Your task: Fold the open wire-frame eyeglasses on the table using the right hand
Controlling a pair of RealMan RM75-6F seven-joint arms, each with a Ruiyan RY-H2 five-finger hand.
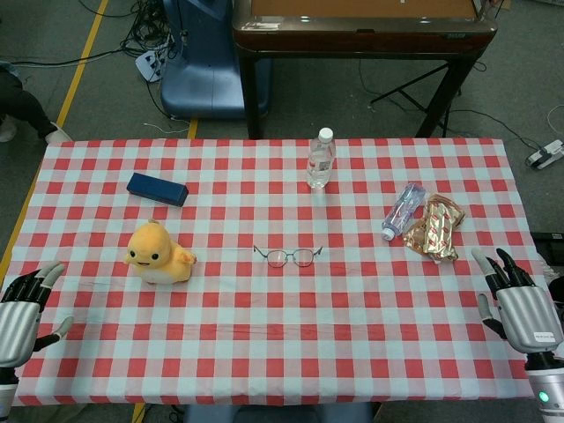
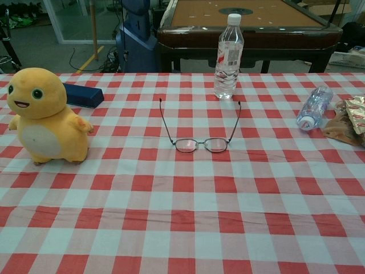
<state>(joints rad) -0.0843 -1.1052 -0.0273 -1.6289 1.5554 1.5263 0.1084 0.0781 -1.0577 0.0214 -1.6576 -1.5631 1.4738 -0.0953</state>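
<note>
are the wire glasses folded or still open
Open: the thin wire-frame eyeglasses lie with both temple arms spread, pointing away toward the far edge.

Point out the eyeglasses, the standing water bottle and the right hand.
eyeglasses [image 2: 201,145], chest view, on the bridge between the lenses.
standing water bottle [image 2: 228,57], chest view, on its label.
right hand [image 1: 520,308], head view, on the back of the hand.

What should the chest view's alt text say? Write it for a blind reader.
Open wire-frame eyeglasses lie mid-table on a red-checked tablecloth, temples pointing away. An upright water bottle stands behind them, a yellow plush toy at left.
</note>
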